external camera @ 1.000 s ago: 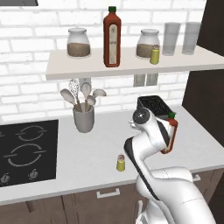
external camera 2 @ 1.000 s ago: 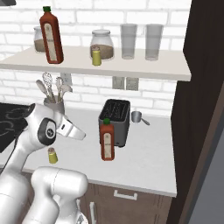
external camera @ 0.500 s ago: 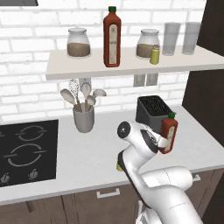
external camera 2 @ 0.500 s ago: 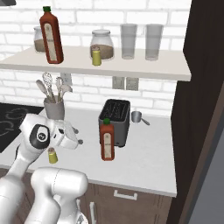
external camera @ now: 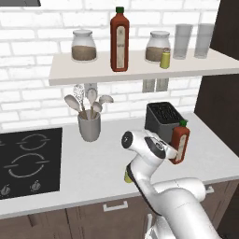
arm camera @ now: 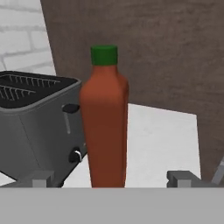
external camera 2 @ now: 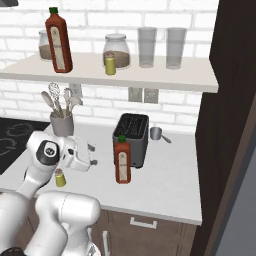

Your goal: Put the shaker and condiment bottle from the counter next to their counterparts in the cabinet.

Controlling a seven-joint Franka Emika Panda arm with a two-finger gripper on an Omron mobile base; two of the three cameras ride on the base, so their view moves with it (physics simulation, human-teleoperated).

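The condiment bottle [arm camera: 105, 118] is smooth red-brown plastic with rounded shoulders, a cream label on one side and a bright green cap, upright on the matte white counter [external camera 2: 170, 185] just beside the ribbed dark toaster [external camera 2: 132, 137]. In the hand view it stands at 12 o'clock, centred between the 2 spread, empty fingertips of the gripper [arm camera: 111, 178]. The tiny yellow shaker [external camera 2: 60, 177] sits at the arm's 6 o'clock.
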